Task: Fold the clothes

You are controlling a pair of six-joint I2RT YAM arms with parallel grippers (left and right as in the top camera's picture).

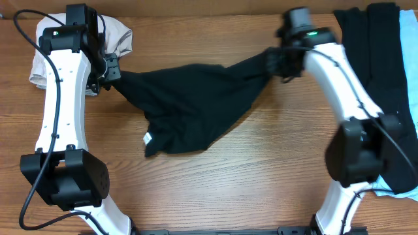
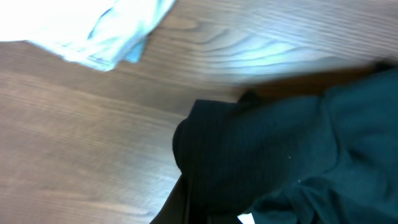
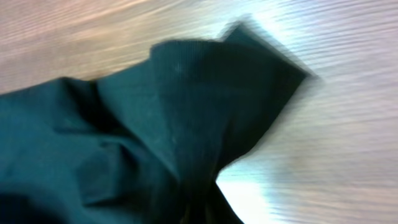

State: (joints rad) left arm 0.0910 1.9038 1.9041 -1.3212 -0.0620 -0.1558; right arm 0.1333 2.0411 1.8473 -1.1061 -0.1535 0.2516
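The wood-grain tabletop (image 1: 215, 189) carries the clothes. The black garment (image 1: 189, 98) is drawn out across the middle between the two arms. It is limp and creased, narrow at both ends and sagging into a rumpled bulk left of centre. A black stack (image 1: 366, 46) with a light-blue piece (image 1: 408, 52) lies along the right edge. A beige garment (image 1: 121, 36) sits crumpled at the far left, partly under the left arm (image 1: 62, 98). A small white label (image 1: 147, 138) shows at the black garment's lower left edge. The left jaws are clamped on its left end and the right jaws pinch its right end.

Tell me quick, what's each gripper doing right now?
Left gripper: closed, holding one end of the limp black fabric garment.
Right gripper: closed, holding the opposite end of the same garment.
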